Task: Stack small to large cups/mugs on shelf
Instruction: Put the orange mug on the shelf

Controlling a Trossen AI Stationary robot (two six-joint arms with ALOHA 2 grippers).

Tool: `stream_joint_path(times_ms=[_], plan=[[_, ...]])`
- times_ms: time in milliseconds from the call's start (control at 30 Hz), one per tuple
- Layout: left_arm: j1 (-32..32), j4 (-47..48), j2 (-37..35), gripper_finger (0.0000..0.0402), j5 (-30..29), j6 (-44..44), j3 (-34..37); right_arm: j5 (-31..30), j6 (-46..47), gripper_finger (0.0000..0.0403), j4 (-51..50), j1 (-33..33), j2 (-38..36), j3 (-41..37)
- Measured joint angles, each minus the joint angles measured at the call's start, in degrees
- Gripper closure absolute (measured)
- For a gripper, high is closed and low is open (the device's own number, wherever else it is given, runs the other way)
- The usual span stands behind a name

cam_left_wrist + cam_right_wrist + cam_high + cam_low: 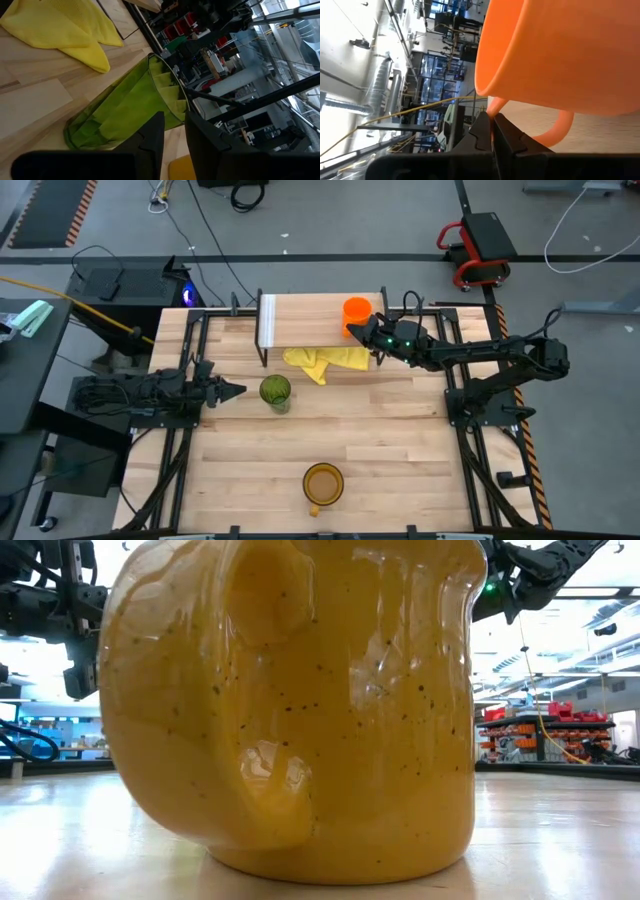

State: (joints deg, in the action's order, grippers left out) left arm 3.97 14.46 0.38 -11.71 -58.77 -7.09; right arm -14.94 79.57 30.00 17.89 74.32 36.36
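Note:
The small orange mug [357,311] is at the right end of the shelf [305,317], whose light board stands at the table's far side. My right gripper [364,331] is shut on the mug from the right. The green tumbler [276,391] stands upright on the table at mid left. My left gripper [240,390] sits level just left of it, open, with the tumbler [130,107] ahead of its fingertips and apart from them. The amber-yellow mug [323,483] stands on its base near the table's front edge and fills the low view [300,710]. My right gripper pinches the orange mug's thin handle [493,107] between its two fingers, close under the rim. The fingers come in about level from the table's right. The rest of the handle loop [560,127] curves away beside them. Whether the mug's base rests on the shelf I cannot tell.
A crumpled yellow cloth [325,360] lies on the table just in front of the shelf, between the shelf and the tumbler. Bare wooden tabletop [400,440] spreads between the tumbler, the amber mug and the right arm's base.

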Motion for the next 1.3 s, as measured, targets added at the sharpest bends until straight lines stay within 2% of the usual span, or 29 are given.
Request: stream_joint_path(times_ms=[100,400,600,967,1300], plan=[[0.0,0.0,0.0,0.0319,0.0,0.0,0.0,0.0,0.0,0.0393,0.0,0.0,0.0,0.0],[0.0,0.0,0.0,0.0316,0.0,0.0,0.0,0.1,-0.2,0.0331,0.6,-0.1,0.0,0.0],[0.0,0.0,0.0,0.0314,0.0,0.0,0.0,-0.3,-0.3,0.0307,0.5,-0.5,-1.4,0.0],[0.0,0.0,0.0,0.0312,0.0,0.0,0.0,-3.3,-1.3,0.0296,-1.2,-3.8,-3.0,0.0],[0.0,0.0,0.0,0.0318,0.0,0.0,0.0,-6.1,1.2,0.0293,-7.3,-4.5,-3.0,0.0]])
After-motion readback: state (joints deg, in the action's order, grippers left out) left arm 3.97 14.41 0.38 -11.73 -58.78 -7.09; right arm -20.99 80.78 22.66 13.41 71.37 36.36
